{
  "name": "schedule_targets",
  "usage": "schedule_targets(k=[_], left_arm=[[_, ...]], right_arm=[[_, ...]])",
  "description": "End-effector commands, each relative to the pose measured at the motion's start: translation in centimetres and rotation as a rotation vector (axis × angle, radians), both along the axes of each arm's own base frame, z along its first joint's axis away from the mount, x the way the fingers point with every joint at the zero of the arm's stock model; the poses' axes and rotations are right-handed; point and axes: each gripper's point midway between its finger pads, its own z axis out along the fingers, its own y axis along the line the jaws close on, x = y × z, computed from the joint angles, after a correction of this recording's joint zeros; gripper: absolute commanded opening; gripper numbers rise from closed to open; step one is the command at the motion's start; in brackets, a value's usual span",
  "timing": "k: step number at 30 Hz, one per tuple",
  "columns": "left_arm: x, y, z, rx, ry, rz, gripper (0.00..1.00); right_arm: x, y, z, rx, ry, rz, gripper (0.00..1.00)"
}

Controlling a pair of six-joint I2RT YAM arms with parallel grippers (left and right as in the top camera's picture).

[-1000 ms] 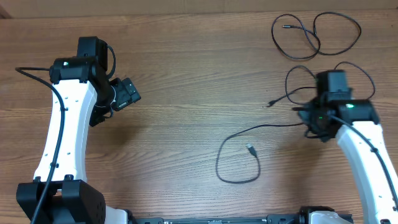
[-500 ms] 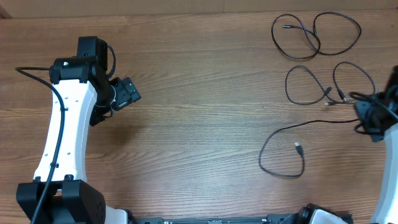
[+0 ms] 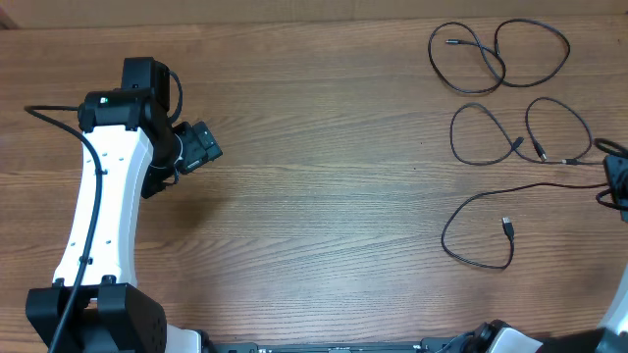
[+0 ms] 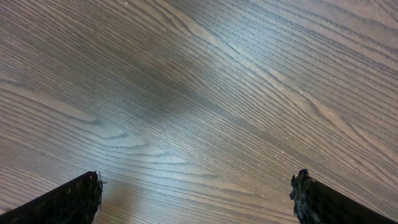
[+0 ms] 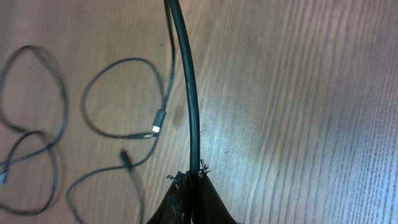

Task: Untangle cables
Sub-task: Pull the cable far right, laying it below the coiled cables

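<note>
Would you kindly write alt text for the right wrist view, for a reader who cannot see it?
The shut right pincer, bottom centre, grips a black cable that runs up out of frame. To its left, thin looped cables, one ending in a silvery plug, lie on the wooden table.

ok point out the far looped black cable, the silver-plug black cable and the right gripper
far looped black cable (image 3: 450,42): overhead, its plug end
silver-plug black cable (image 3: 507,226): overhead, the plug
right gripper (image 5: 192,177): right wrist, fingertips shut on that cable
</note>
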Motion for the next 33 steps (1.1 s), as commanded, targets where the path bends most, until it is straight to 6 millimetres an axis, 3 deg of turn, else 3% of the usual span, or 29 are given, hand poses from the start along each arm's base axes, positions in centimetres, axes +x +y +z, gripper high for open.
schedule_targets(k=[1, 4, 8, 16, 20, 24, 30, 33], left_arm=[[-0.2, 0.0, -0.6, 0.018, 0.021, -0.034, 1.00], [-0.2, 0.0, -0.6, 0.018, 0.021, -0.037, 1.00], [-0.2, 0.0, -0.6, 0.019, 0.022, -0.045, 1.00], [-0.1, 0.0, -0.6, 0.020, 0.018, -0.051, 0.99], [-0.1, 0.0, -0.6, 0.020, 0.015, -0.051, 0.99], [0.0, 0.0, -0.6, 0.020, 0.012, -0.051, 1.00], [0.1, 0.0, -0.6, 0.020, 0.009, -0.051, 0.99], [0.1, 0.0, -0.6, 0.020, 0.010, -0.051, 1.00]], right_arm=[[0.1, -1.8, -0.9, 0.004, 0.026, -0.043, 0.04], [-0.5, -2.8, -3.0, 0.044, 0.075, -0.089, 0.04], [-2.7, -4.1, -5.0, 0.118, 0.106, -0.261, 0.04], [-5.7, -6.8, -5.1, 0.132, 0.087, -0.370, 0.04], [-6.6, -6.9, -5.3, 0.154, 0.093, -0.392, 0.05], [-6.9, -6.4, -5.5, 0.170, 0.111, -0.394, 0.17], [-7.7, -5.3, -6.4, 0.211, 0.154, -0.394, 0.20], [-8.1, -4.7, -7.0, 0.232, 0.174, -0.392, 0.37]])
